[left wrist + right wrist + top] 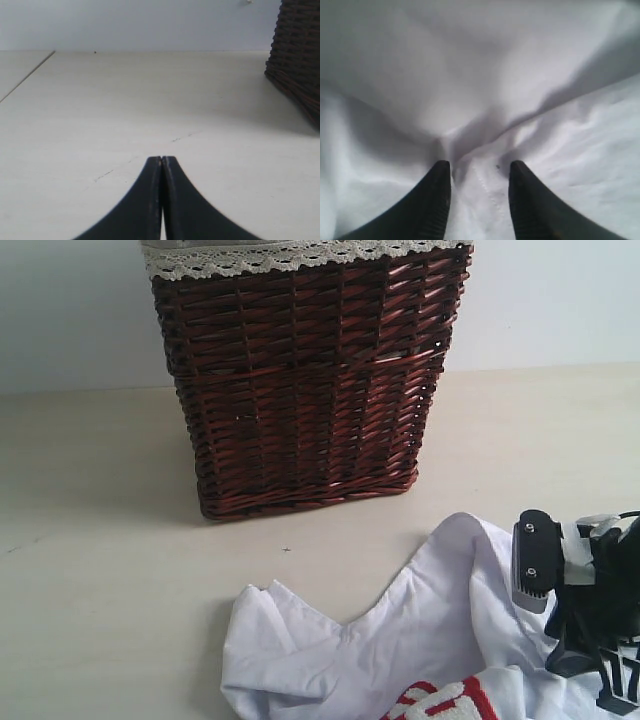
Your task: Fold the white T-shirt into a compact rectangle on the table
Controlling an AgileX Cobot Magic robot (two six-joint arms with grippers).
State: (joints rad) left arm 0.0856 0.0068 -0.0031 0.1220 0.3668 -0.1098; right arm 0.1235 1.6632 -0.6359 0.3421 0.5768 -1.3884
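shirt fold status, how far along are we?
Done: no fold visible. The white T-shirt lies rumpled on the table, with one corner peaked up.
In hand: the right gripper sits open over the cloth with a seam between its jaws, gripping nothing. The left gripper is shut over bare table.
Left: flattening the shirt, then every fold.

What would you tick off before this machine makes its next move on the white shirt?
1. Right gripper open above the cloth: ok.
2. Left gripper shut and empty over bare table: ok.
3. White T-shirt lying flat for folding: not ok, it is rumpled with raised folds.
4. Wicker basket apart from the shirt: ok, a strip of table separates them.
5. Whole shirt in view: not ok, it runs off the exterior view's edge.
6. Cloth free of the right fingers: cannot tell.
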